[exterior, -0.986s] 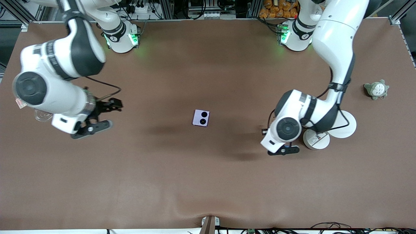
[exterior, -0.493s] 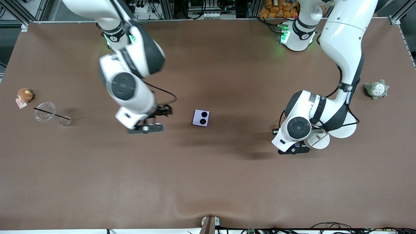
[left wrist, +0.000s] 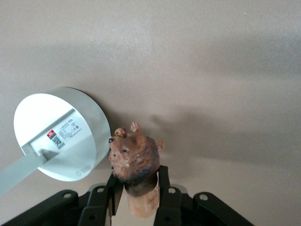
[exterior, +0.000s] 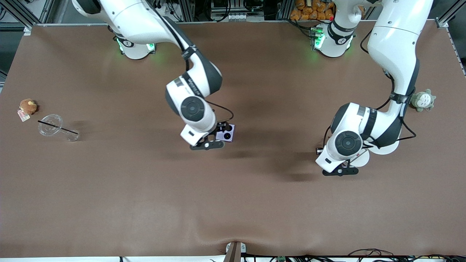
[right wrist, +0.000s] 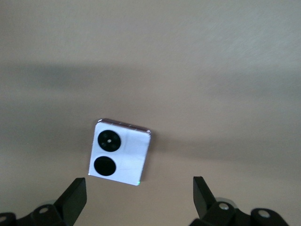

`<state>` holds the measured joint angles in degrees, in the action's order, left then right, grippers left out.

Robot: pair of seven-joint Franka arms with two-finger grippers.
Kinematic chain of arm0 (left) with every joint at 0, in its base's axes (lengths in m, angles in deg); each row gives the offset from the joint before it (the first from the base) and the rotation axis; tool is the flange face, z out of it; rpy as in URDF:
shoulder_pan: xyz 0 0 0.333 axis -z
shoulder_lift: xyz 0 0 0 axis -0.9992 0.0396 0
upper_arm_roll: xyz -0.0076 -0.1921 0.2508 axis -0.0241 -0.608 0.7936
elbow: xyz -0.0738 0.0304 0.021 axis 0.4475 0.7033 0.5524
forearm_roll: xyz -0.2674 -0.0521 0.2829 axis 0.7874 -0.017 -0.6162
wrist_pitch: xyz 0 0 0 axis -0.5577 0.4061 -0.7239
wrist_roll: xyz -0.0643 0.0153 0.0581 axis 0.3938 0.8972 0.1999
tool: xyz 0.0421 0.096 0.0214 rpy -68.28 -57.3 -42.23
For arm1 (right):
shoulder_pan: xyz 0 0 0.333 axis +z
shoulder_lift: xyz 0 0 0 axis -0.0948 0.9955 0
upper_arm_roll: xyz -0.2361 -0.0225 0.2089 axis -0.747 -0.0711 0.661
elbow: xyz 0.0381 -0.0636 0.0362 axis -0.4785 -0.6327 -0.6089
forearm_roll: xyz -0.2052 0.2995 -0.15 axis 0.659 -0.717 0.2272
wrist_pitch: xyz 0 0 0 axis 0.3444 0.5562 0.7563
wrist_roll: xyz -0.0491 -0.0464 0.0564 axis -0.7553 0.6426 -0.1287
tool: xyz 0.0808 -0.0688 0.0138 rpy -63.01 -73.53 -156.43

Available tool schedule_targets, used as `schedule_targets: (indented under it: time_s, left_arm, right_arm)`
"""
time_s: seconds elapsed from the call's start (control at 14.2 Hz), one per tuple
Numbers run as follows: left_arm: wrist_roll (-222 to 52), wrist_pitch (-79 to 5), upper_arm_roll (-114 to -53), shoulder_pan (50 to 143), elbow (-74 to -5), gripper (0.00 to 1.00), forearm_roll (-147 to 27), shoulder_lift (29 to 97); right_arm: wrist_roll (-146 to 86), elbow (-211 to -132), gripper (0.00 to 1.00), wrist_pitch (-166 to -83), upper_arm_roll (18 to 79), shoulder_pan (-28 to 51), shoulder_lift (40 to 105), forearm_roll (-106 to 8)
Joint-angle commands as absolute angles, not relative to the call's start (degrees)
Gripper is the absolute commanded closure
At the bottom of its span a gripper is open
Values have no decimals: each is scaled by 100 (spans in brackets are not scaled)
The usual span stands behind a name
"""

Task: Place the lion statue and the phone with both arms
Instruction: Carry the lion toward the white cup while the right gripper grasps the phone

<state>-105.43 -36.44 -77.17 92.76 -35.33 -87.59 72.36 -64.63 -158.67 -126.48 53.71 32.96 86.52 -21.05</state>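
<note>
I have the right gripper (exterior: 214,136) hanging over the phone (exterior: 226,132), which lies flat on the brown table (exterior: 233,203) just left of the front view's centre. In the right wrist view the phone (right wrist: 120,158) sits low in the frame between my spread fingers (right wrist: 75,197), untouched, so that pincer is released and empty. The left gripper (exterior: 340,168) hovers at the right of the front view, over the edge of a white round disc (exterior: 358,160). Its wrist view shows the lion statue (left wrist: 135,162) clenched between the fingers (left wrist: 162,188), head up, with the disc (left wrist: 61,134) just beside it. I judge the phone pick is the step in hand. Next I would centre the phone between the fingers, descend and close, after setting the lion down and letting it go.
</note>
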Motion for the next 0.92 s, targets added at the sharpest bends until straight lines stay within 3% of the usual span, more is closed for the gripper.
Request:
schedule_targets:
  time_s: [0.0, 0.56, 0.63, 0.7, 0.77, 0.85]
  left_arm:
    - [-10428, -4125, -8119, 8758, -4012, 100, -8862, 7008]
    - [-10358, -4390, -8191, 8659, -4048, 97, -8888, 7184]
    - [-10366, -4390, -8191, 8659, -4048, 75, -8888, 7193]
    - [-10436, -4390, -8182, 8668, -4030, 8, -8871, 7184]
    - [-10437, -4372, -8191, 8659, -4030, 0, -8871, 7158]
    - [-10445, -4329, -8191, 8668, -4013, 0, -8871, 7132]
  right_arm:
    - [-6605, -15903, 0, -13016, 5300, 3402, 8861, -1895]
    - [-7941, -15904, 0, -13440, 5300, 3692, 9274, -1946]
    - [-7941, -15904, 0, -13449, 5300, 3692, 9301, -1946]
    - [-7967, -15904, 0, -13597, 5300, 3719, 9336, -1946]
    - [-7985, -15904, 0, -13633, 5300, 3745, 9362, -1937]
    - [-7985, -15904, 0, -13651, 5300, 3745, 9389, -1937]
